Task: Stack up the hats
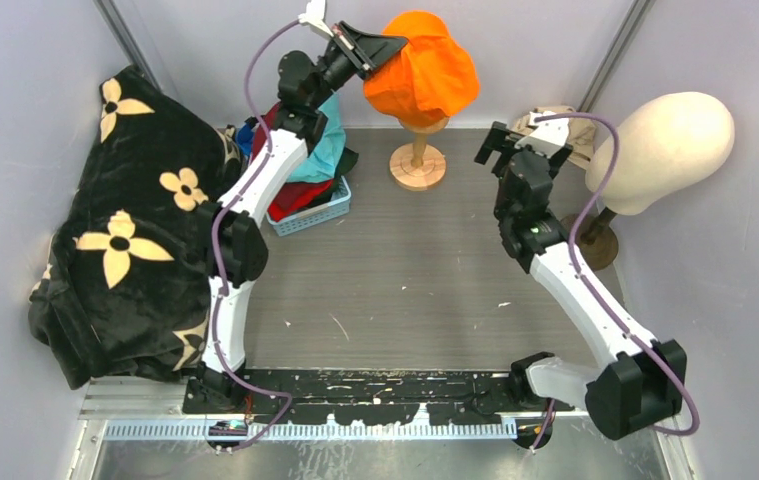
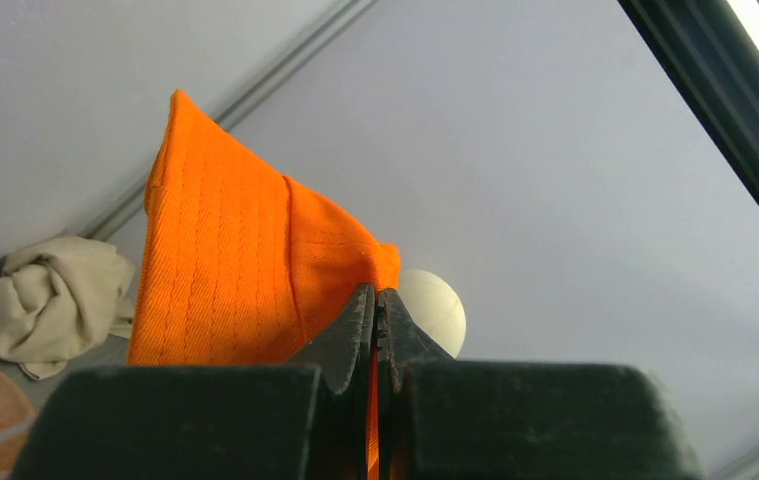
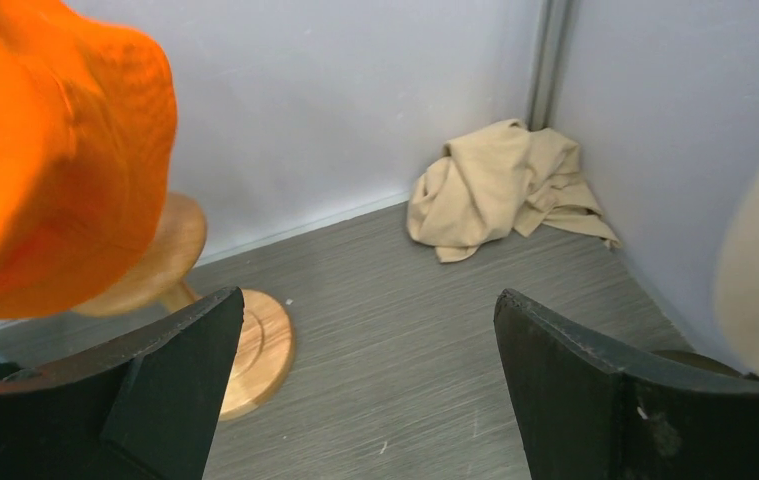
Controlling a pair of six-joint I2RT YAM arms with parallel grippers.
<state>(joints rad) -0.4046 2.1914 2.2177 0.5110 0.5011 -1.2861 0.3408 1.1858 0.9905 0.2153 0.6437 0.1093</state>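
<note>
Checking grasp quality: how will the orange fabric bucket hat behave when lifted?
Probably floppy: the orange fabric bucket hat creases where the left jaws pinch it. Likely light, being thin cloth. Its slim wooden stand might tip if it snags.

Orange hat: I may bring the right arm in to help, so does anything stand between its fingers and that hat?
Nothing visible does. Only table surface separates the open right fingers from the orange hat above its wooden stand; the left fingers pinch its edge.
</note>
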